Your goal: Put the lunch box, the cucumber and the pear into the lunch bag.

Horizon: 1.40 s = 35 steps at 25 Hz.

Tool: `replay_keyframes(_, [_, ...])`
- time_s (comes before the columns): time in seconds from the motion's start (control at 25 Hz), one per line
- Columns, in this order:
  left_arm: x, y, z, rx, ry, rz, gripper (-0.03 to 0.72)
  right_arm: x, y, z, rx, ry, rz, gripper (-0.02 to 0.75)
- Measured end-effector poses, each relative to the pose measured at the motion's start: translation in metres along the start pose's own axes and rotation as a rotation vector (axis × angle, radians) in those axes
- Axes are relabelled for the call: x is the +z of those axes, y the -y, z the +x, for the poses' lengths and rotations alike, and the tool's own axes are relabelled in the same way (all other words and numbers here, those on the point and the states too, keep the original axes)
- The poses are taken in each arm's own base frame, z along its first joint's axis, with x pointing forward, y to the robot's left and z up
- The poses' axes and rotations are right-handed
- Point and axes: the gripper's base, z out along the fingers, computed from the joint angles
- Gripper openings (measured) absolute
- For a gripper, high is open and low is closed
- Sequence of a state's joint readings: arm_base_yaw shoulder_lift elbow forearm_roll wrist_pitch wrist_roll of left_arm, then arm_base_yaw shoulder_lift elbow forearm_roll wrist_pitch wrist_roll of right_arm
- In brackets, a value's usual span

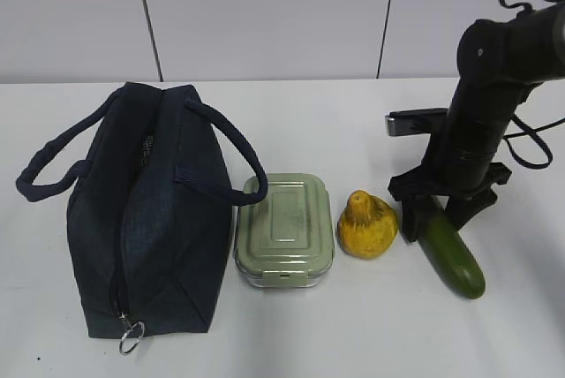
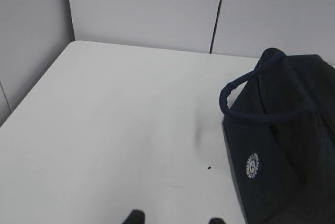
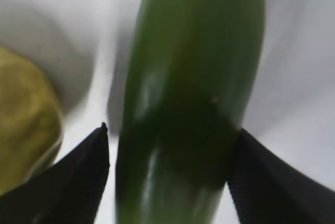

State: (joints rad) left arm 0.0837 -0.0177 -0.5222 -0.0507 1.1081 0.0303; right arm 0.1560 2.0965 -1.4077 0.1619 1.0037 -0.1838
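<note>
The right claw (image 1: 436,215), jaws spread, straddles the long dark-green cucumber (image 1: 453,259) beside the lumpy yellow pear (image 1: 366,225); close squarely mid-body, clear of the pear.

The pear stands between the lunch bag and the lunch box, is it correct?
No. In the exterior view the pear stands between the lunch box and the cucumber; the lunch bag is on the far side of the box.

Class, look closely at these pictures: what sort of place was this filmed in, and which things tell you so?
Probably a robot lab test bench, not a kitchen: a bare white table, plain grey panelled walls, and a black robot arm over a few staged lunch items.
</note>
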Motion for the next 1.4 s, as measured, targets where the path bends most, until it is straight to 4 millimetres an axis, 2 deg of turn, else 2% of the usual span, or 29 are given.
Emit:
replay_keyframes(0.08, [0.000,0.000,0.000,0.000,0.000,0.000,0.238,0.004,-0.001,-0.001,-0.005,-0.013,0.003,0.520])
replay_keyframes(0.16, [0.000,0.000,0.000,0.000,0.000,0.000,0.238,0.005,-0.001,-0.002,-0.011,-0.013,0.009,0.468])
replay_keyframes(0.24, [0.000,0.000,0.000,0.000,0.000,0.000,0.238,0.003,0.001,-0.005,-0.024,-0.021,0.024,0.417])
replay_keyframes(0.32, [0.000,0.000,0.000,0.000,0.000,0.000,0.238,-0.003,0.002,-0.009,-0.039,-0.030,0.045,0.401])
replay_keyframes(0.56, [0.000,0.000,0.000,0.000,0.000,0.000,0.238,-0.045,-0.001,-0.030,-0.063,0.020,0.060,0.396])
replay_keyframes(0.8, [0.000,0.000,0.000,0.000,0.000,0.000,0.238,-0.104,-0.008,-0.052,-0.077,0.210,0.073,0.396])
replay_keyframes(0.96, [0.000,0.000,0.000,0.000,0.000,0.000,0.238,-0.153,-0.020,-0.052,-0.077,0.357,0.020,0.396])
replay_keyframes(1.04, [0.000,0.000,0.000,0.000,0.000,0.001,0.238,-0.171,-0.027,-0.048,-0.077,0.405,-0.018,0.395])
replay_keyframes(1.2, [0.000,0.000,0.000,0.000,0.000,0.001,0.238,-0.190,-0.035,-0.039,-0.078,0.449,-0.072,0.395])
replay_keyframes(1.4, [0.000,0.004,0.000,-0.022,0.005,0.043,0.238,-0.198,-0.044,-0.036,-0.074,0.470,-0.155,0.395])
